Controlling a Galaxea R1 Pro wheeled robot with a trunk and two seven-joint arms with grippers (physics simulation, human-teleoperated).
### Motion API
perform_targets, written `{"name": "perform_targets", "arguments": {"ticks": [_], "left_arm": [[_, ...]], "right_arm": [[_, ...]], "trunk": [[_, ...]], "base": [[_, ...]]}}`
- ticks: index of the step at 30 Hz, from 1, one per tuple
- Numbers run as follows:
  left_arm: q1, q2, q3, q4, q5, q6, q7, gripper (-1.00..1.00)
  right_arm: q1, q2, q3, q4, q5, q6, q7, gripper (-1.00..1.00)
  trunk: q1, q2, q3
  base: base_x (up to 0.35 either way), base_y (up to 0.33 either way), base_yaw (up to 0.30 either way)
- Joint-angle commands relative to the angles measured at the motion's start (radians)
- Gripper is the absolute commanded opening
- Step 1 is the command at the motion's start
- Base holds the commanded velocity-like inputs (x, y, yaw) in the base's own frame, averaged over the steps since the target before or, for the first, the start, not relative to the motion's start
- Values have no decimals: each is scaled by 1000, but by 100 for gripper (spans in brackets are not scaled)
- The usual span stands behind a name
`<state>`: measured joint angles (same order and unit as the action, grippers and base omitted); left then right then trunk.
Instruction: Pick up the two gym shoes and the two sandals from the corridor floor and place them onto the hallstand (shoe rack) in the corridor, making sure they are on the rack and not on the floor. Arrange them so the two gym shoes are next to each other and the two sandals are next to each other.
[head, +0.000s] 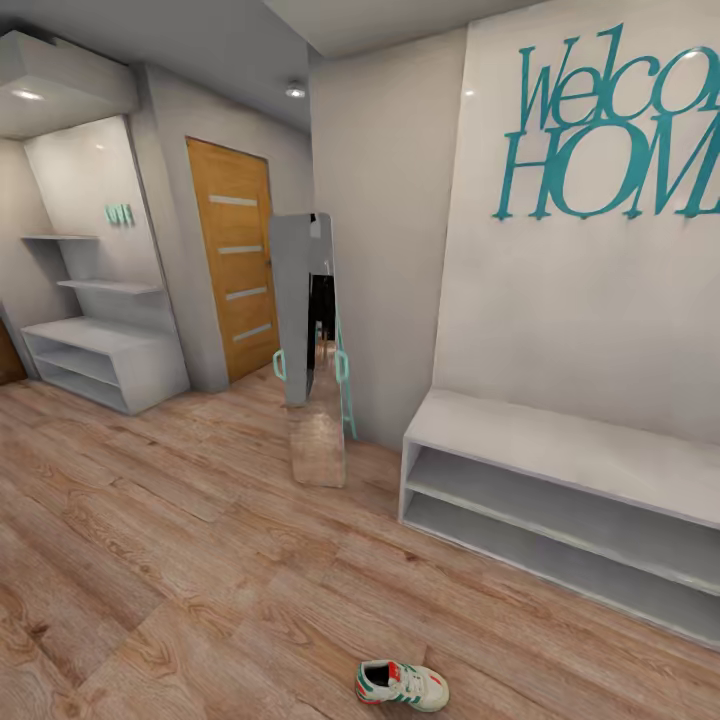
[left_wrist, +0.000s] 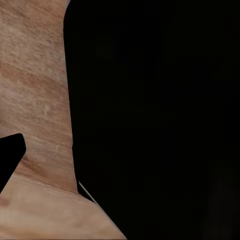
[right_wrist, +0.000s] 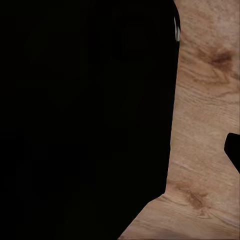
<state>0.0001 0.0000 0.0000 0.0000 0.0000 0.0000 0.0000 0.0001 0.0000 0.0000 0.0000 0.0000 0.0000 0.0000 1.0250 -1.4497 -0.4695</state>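
One gym shoe (head: 402, 686), white with green stripes and red-orange accents, lies on its sole on the corridor floor (head: 180, 560) near the head view's lower edge. The sandals are out of view. The hallstand (head: 100, 360), pale grey with two open shelf levels and staggered shelves above, stands far off at the back left, and its shelves look bare. In each wrist view a large black shape covers most of the picture, with plank floor beside it. A small dark tip (left_wrist: 10, 155) juts in at the edge of the left wrist view, and another dark tip (right_wrist: 234, 150) in the right wrist view.
A plain low white two-shelf bench (head: 560, 480) stands against the right wall under teal "Welcome HOME" lettering. A tall standing mirror (head: 312, 350) leans at the wall corner in the middle. An orange wooden door (head: 235, 260) is behind it. Open floor stretches between the shoe and the hallstand.
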Motion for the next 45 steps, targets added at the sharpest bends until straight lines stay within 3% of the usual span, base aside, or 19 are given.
{"name": "perform_targets", "arguments": {"ticks": [1, 8, 27, 40, 41, 45], "left_arm": [[1, -3, 2, -6, 3, -6, 2, 100], [1, -4, 3, -26, 4, -10, 0, 100], [-5, 1, 5, -123, -1, -86, -2, 100], [-80, -16, 2, -197, -15, -90, -4, 100], [-179, -19, 2, -475, -17, -91, -4, 100], [-198, -22, 2, -546, -19, -92, -5, 100]], "right_arm": [[-6, -2, 2, 6, 4, -6, -2, 100], [-46, -2, -6, 16, -5, -5, -2, 100], [-46, -4, -2, -34, 5, -8, -3, 100], [-47, -3, -2, -107, 5, 4, -6, 100], [-49, -3, -2, -374, 4, 4, -5, 100], [-51, -3, -2, -414, 2, 5, -3, 100]], "trunk": [[0, 0, 0], [0, 0, 0], [0, 0, 0], [0, 0, 0], [0, 0, 0], [0, 0, 0]], "base": [[0, 0, 0], [0, 0, 0], [0, 0, 0], [0, 0, 0], [0, 0, 0], [0, 0, 0]]}}
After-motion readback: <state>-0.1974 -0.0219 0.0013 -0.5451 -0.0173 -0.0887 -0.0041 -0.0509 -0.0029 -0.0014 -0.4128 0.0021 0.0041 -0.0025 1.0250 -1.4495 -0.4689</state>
